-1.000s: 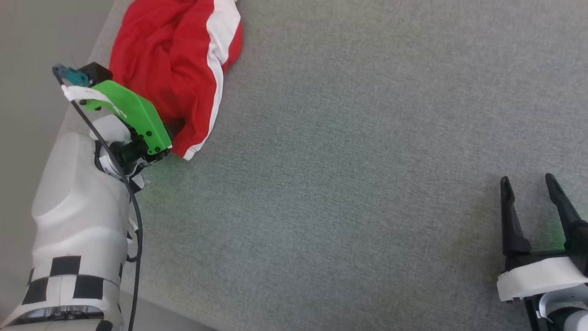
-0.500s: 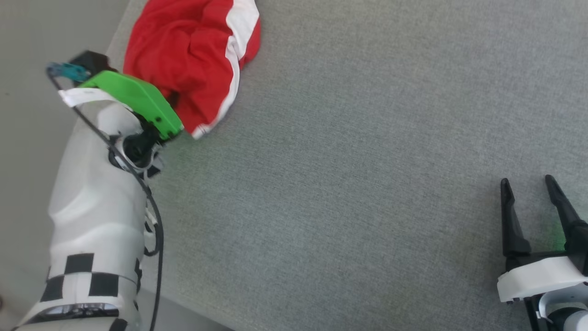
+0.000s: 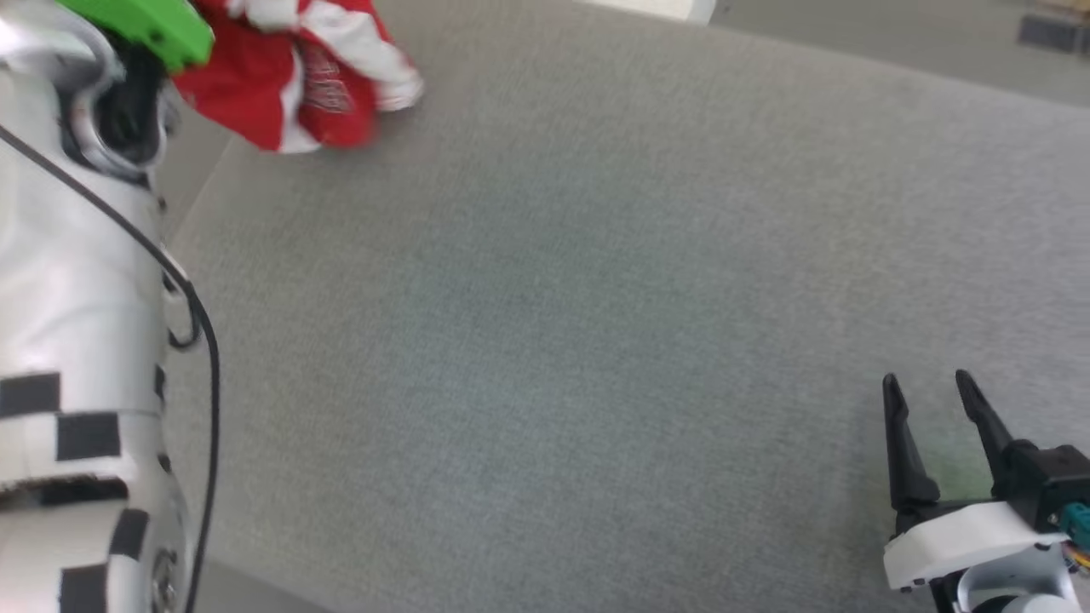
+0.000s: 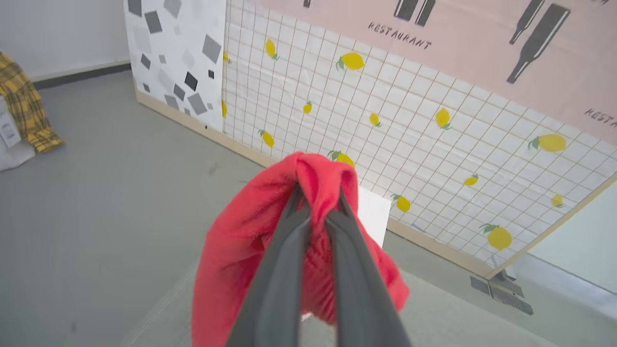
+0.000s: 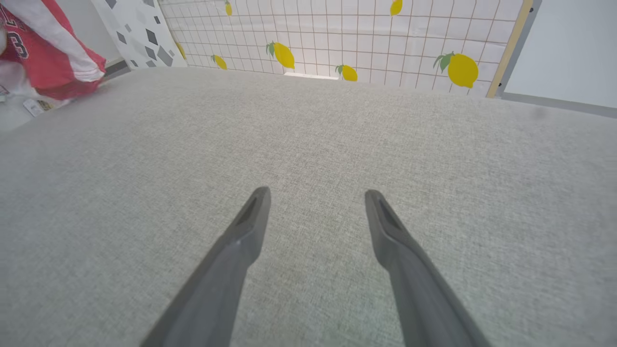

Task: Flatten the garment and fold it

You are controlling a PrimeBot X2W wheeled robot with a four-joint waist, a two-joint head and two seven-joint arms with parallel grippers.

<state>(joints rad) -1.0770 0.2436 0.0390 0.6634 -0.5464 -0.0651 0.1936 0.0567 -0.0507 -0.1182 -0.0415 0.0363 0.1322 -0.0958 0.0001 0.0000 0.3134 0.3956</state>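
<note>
The red shorts (image 3: 289, 77) with white stripes hang bunched and blurred at the head view's top left, lifted off the grey table (image 3: 596, 298). My left gripper (image 4: 318, 197) is shut on a fold of the red fabric (image 4: 241, 250), which drapes over both fingers in the left wrist view. The lettered leg of the shorts (image 5: 43, 48) also shows at the upper left of the right wrist view. My right gripper (image 3: 932, 392) rests open at the lower right of the table; its fingers (image 5: 250, 221) hold nothing between them.
A panel with a lemon-and-grid pattern (image 4: 409, 140) stands beyond the table's far edge, next to a white panel with grey shapes (image 4: 173, 58). Grey floor lies past the table's left edge, with a yellow plaid cloth (image 4: 24, 106) on it.
My left arm has raised the shorts off the table, and they now hang from the gripper. The head camera has tilted up, shifting the whole picture. The right gripper stays open.
</note>
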